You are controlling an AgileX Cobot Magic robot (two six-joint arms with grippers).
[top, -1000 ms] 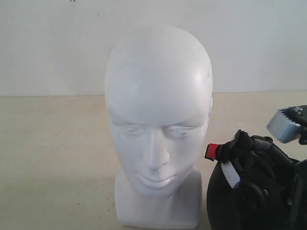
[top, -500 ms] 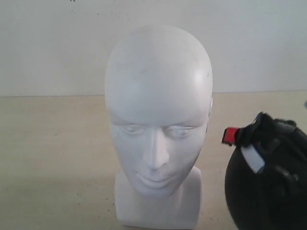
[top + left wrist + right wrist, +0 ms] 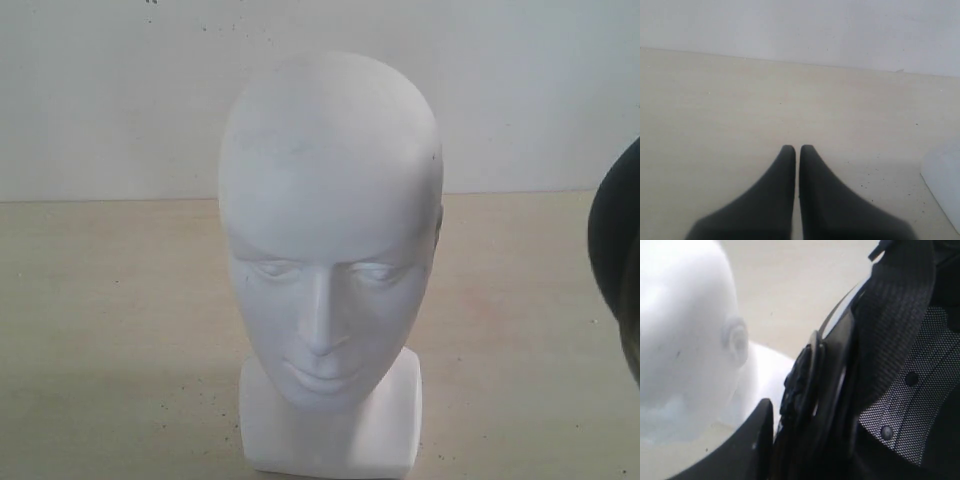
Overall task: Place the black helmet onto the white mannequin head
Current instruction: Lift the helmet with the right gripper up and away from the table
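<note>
I see the white mannequin head [image 3: 330, 250] standing bare, the black helmet [image 3: 618, 262] held apart from it off its ear side, my right gripper [image 3: 790, 412] clamped on the helmet's rim beside that ear, and my left gripper [image 3: 797, 151], fingers pressed together, near the head's base.

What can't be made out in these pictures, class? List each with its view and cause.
Helmet, exterior view: only a dark sliver, cut by the right edge.
Head, left wrist view: just a blurred white corner at the edge.
Right tool, right wrist view: both fingers show, but blur into the black helmet, so its grip is unclear.
</note>
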